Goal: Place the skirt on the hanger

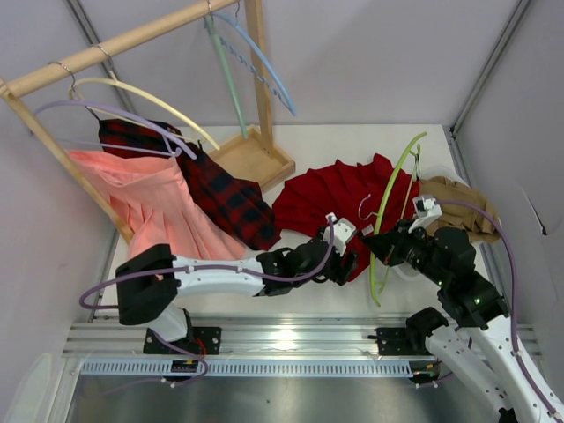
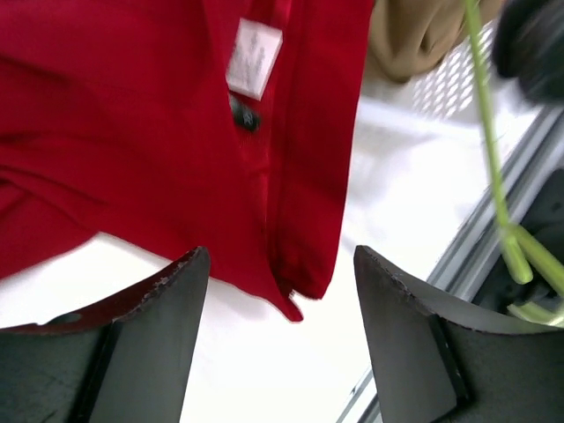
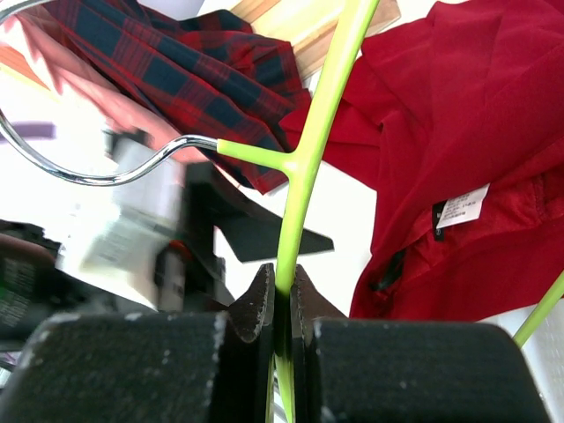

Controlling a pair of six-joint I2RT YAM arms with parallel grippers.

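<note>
The skirt [image 1: 335, 198] lies flat on the table [image 1: 352, 141], not yet on the hanger [image 3: 300, 163] at its right edge, which the right jaws clamp tight. The left jaws gape empty over the skirt's near edge. They likely must grip its waistband next.

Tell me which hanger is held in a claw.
The lime-green hanger, pinched in the right claw; the others hang on the wooden rail.
</note>
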